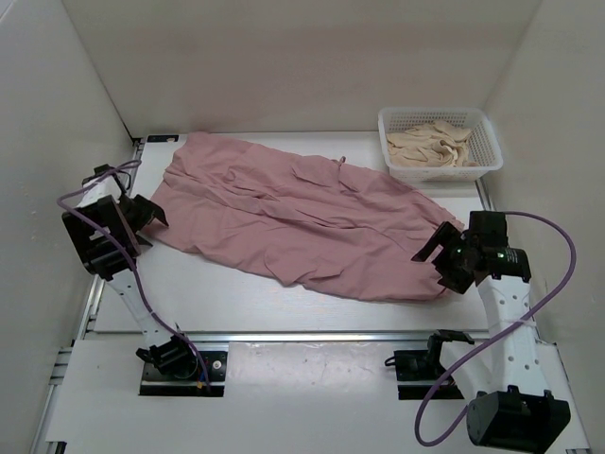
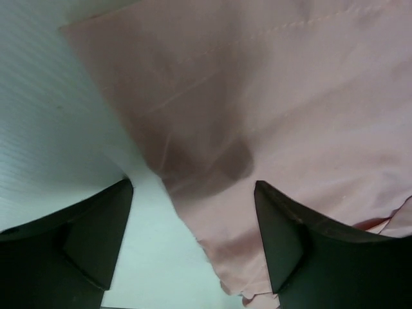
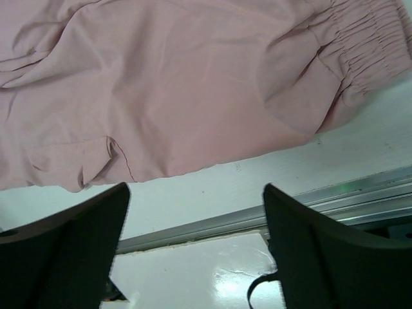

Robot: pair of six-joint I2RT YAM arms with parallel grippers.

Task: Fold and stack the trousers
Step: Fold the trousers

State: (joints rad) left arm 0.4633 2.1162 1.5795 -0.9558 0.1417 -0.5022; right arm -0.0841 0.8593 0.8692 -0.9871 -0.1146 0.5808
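Top external view, nearest first: the arm bases (image 1: 180, 359) are seen at the bottom edge. Higher up, the left gripper (image 1: 142, 212) is placed at the left of the frame, just beside the hem end of the trousers (image 1: 302, 218). The right gripper (image 1: 437, 261) is placed right of centre, just beside the waistband end. Both sets of jaws are spread wide and nothing is held in either.

In the left wrist view a hem corner is seen lying on the table (image 2: 45, 109), under and between the spread fingers, not pinched. In the right wrist view the elastic waistband (image 3: 367, 32) is seen at upper right. Bare table and a metal rail (image 3: 322, 193) are seen between the cloth edge and the fingers, so no contact is shown.

The trousers are laid across the middle of the table, diagonally from upper left to lower right, roughly flat but wrinkled. A pocket flap (image 1: 317, 173) is visible near top centre. Whether one leg is already laid over the other cannot be told.

Farthest, at upper right, a white basket (image 1: 492, 151) holding cream cloth (image 1: 430, 147) is set close to the trousers' far edge.

Progress is judged early. Spreading looks done. No crosswise fold is seen, and nothing is stacked. Grasping both ends, folding and stacking are left.
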